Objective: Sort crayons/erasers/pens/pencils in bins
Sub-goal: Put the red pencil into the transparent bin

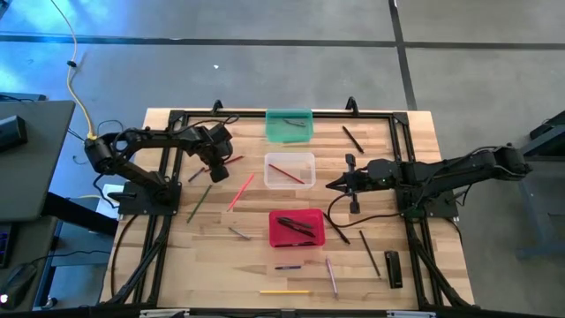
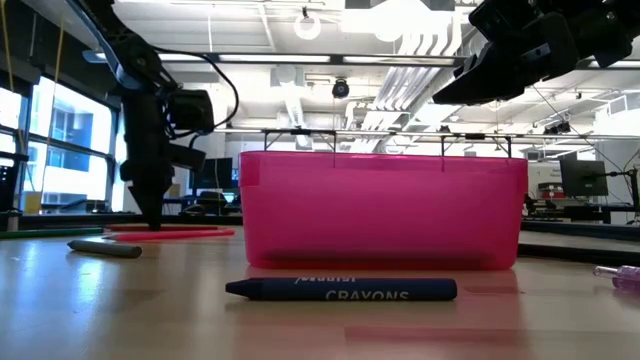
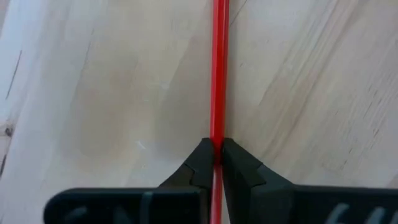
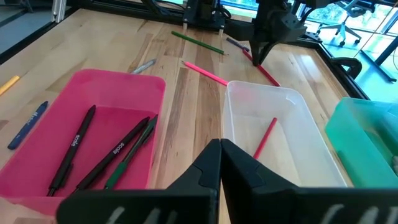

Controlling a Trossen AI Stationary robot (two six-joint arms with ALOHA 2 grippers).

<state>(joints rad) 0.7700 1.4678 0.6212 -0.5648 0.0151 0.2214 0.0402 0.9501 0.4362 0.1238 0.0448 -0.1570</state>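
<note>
My left gripper (image 1: 217, 171) points down at the table left of the clear tub (image 1: 268, 170) and is shut on a red pencil (image 3: 218, 74). The pencil also shows in the high view (image 1: 233, 161) and in the right wrist view (image 4: 266, 73). My right gripper (image 1: 334, 185) is shut and empty, hovering just right of the clear tub. The clear tub holds one red pencil (image 4: 264, 138). The red tub (image 4: 37, 155) holds several dark pens (image 4: 74, 146). The teal tub (image 1: 269, 125) stands at the far edge. My left gripper pinches the red pencil's thin shaft (image 3: 217, 140) between its two fingertips, toward the pencil's left end. The fingers come from above, pointing down, and lie across the pencil. In the low view the pencil (image 2: 175, 232) lies flat on the table.
Loose on the table: a pink pencil (image 1: 240, 192), a green pencil (image 1: 199, 203), a yellow pencil (image 1: 284, 291), black pens (image 1: 352, 139) (image 1: 369, 253), a black block (image 1: 393, 268), a blue crayon (image 2: 340, 290) and a grey stick (image 2: 105, 247). A black frame (image 1: 177, 115) rims the table.
</note>
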